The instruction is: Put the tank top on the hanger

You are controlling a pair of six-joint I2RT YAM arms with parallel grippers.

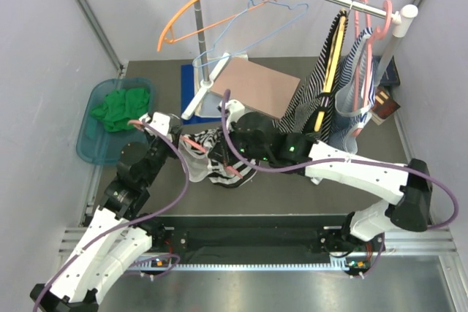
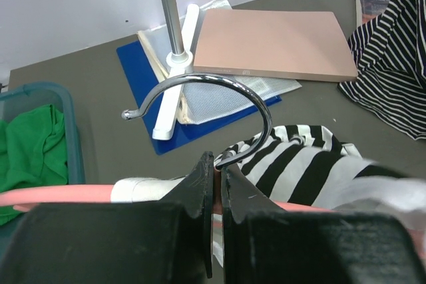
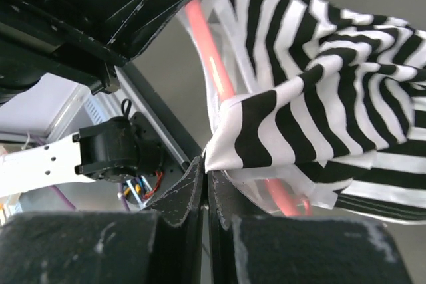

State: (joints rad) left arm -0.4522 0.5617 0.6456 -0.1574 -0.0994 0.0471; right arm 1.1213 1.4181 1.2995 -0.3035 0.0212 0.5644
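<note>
Above the grey table [image 1: 292,196], between pale walls [image 1: 44,34], fingers [image 3: 190,194] pinch the tank top [image 3: 319,98].

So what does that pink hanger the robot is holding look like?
The hanger is thin salmon-pink plastic with a shiny curved metal hook on top. The left arm's fingers are pinched shut on it at the hook's base. The black-and-white striped tank top is draped partly over its pink bar.

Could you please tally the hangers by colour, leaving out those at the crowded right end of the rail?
Orange hanger: 1
Light-blue wire hanger: 1
Salmon-pink hanger, in the left pincer: 1
Total: 3
</note>
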